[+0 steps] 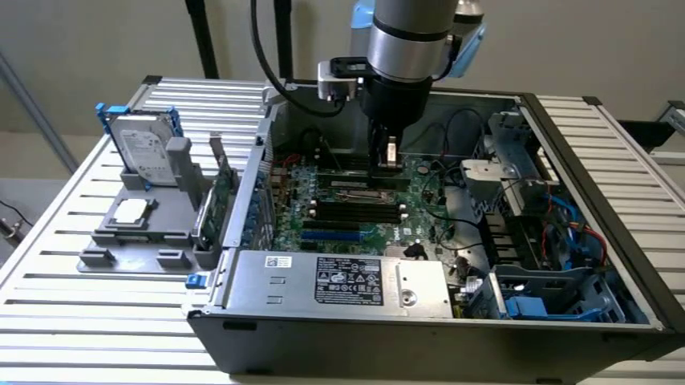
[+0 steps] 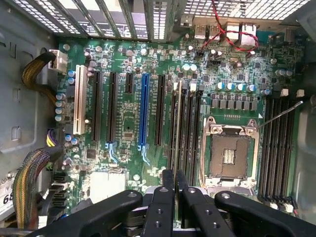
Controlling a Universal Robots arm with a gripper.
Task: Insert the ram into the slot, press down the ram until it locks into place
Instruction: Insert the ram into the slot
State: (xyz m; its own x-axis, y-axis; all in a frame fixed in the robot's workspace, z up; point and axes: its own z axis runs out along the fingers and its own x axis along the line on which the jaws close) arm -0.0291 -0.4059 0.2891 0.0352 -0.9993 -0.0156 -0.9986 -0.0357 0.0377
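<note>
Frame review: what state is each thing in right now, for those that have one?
Black gripper: shut, tips at one end of the ram.
Thin green ram stick: on edge in its slot; locked or not, cannot tell.
Long black memory slot: holds the ram.
Long blue slot: empty.
Silver processor socket: uncovered.
Grey computer case: side open.
Silver hard drive: upright in grey holder.

Slatted metal table (image 1: 64, 305), open computer case (image 1: 428, 349), grey parts holder (image 1: 128, 237) beside it

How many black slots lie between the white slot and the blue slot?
3. Two long black slots lie next to the white slot; a short black slot lies beside the blue slot. None seems hidden.
</note>
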